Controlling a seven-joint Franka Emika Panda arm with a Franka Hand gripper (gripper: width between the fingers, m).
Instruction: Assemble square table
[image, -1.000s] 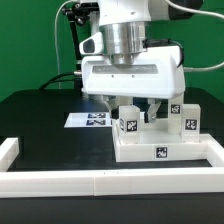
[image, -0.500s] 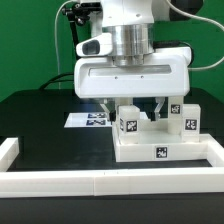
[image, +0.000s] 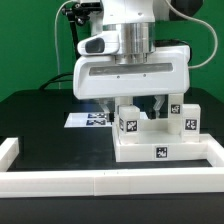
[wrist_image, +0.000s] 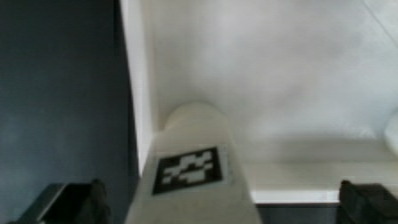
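The white square table top (image: 150, 150) lies on the black table at the exterior view's right, with upright tagged white legs standing in it: two at the left (image: 128, 121), two at the right (image: 187, 120) (image: 175, 105). My gripper (image: 134, 104) hangs just above the near left leg with its fingers spread wide. In the wrist view the gripper (wrist_image: 217, 205) straddles that tagged leg (wrist_image: 192, 165) over the table top (wrist_image: 267, 70). One dark finger (wrist_image: 79, 200) is beside the leg and the other (wrist_image: 365, 200) is well clear of it. It holds nothing.
The marker board (image: 88, 119) lies flat behind the table top at the exterior view's left. The long low white border rail (image: 100, 181) runs along the front and turns up both sides. Cables and a green backdrop stand behind the arm.
My gripper has stayed in the same place over the table top. The legs and top have not moved.
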